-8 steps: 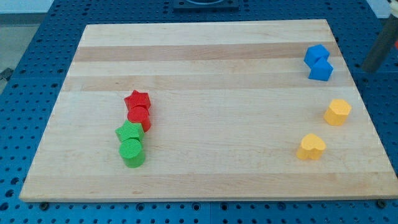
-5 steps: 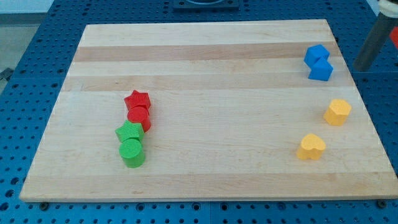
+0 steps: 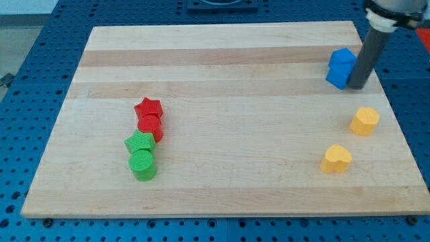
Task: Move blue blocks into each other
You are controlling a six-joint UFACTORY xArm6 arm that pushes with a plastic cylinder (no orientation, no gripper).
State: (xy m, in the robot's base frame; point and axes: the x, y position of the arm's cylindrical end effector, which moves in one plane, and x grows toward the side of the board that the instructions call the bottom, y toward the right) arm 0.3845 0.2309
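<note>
My tip (image 3: pixel 357 86), bare rod w/ nothing held, is pressing the right side of two touching blue plastic blocks (image 3: pixel 340 68), far right on the wooden board (image 3: pixel 222 60).

my tip (image 3: pixel 357 86) against blue blocks (image 3: pixel 340 68)

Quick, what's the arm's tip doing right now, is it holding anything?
My tip: no gripper, holds nothing; it sits against the right side of the two touching blue blocks, partly hiding the lower one.
</note>
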